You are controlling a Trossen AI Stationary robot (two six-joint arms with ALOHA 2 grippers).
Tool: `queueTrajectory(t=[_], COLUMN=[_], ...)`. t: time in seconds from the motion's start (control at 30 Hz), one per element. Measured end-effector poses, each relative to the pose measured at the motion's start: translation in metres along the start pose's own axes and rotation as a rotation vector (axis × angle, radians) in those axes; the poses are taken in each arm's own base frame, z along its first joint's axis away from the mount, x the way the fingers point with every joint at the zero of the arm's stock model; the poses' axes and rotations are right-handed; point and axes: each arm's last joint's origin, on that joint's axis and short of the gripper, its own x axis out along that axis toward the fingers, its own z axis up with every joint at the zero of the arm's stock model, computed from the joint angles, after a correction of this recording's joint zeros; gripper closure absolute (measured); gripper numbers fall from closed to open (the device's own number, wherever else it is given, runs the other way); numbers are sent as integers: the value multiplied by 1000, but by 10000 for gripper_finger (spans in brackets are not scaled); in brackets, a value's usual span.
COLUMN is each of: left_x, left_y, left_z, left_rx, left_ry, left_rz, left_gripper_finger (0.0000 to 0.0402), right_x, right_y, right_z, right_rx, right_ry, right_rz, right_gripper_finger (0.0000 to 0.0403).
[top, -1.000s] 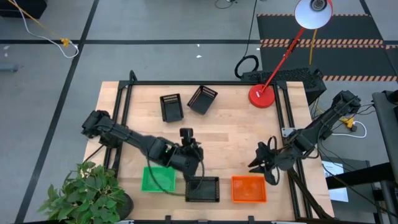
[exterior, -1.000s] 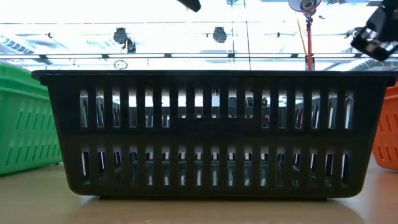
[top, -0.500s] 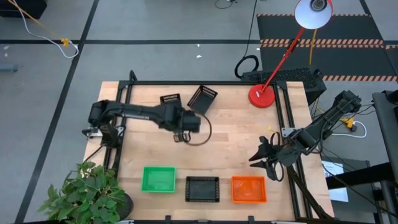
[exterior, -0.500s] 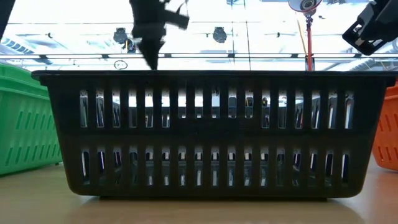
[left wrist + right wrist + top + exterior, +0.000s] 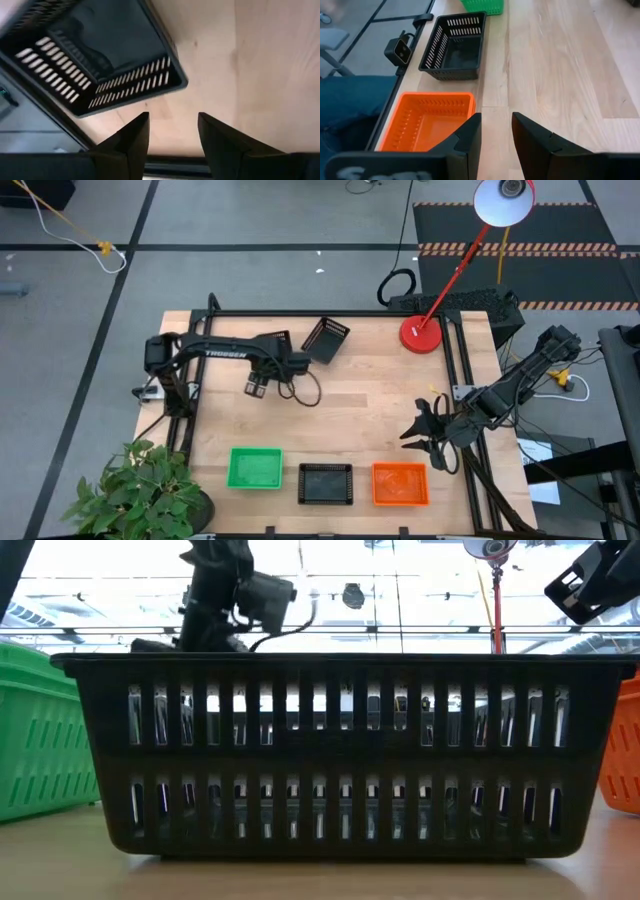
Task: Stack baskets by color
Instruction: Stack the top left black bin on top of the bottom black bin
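Two black baskets loose: flat basket at 11 o'clock on the table, mostly under the left arm; tilted basket just beside it toward 12
Near row: green stack at 7 o'clock, black stack at 6 o'clock, orange stack at 5 o'clock, each apart from the next
Left gripper: fingers spread, nothing between them, just on the 6 o'clock side of the flat basket, whose slotted wall shows ahead in its wrist view
Right gripper: at 4 o'clock above the orange stack, fingers apart, empty, waiting
Step in hand: likely picking up the flat basket
Doing it well: bring one finger inside and one outside the near wall, mid-length, then close
Lift: straight up, clear of the tilted basket
Placing: square the basket over the black stack and lower it level so it nests
Risk: thin mesh wall may flex or slip; a corner grip would let it swing
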Motion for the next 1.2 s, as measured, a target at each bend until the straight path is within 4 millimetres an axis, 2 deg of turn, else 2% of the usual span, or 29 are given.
queueTrajectory(t=[0.17, 0.3, 0.57, 0.93, 1.2], left_x=[17, 23, 33, 38, 40], left_y=[3, 8, 9, 22, 25], left_z=[-7, -6, -2, -3, -7], left_rx=[196, 237, 430, 456, 448], left_ry=[61, 79, 50, 10, -13], left_rz=[-9, 75, 97, 115, 57], left_gripper_finger=[231, 231, 231, 233, 284], right_x=[0, 0, 0, 0, -1], right_y=[0, 0, 0, 4, 4], right_z=[0, 0, 0, 8, 9], right_rx=[-29, -51, -79, -200, -203], right_ry=[-1, -2, -3, -87, -94], right_rz=[0, 0, 1, 33, 38], right_gripper_finger=[298, 298, 298, 298, 298])
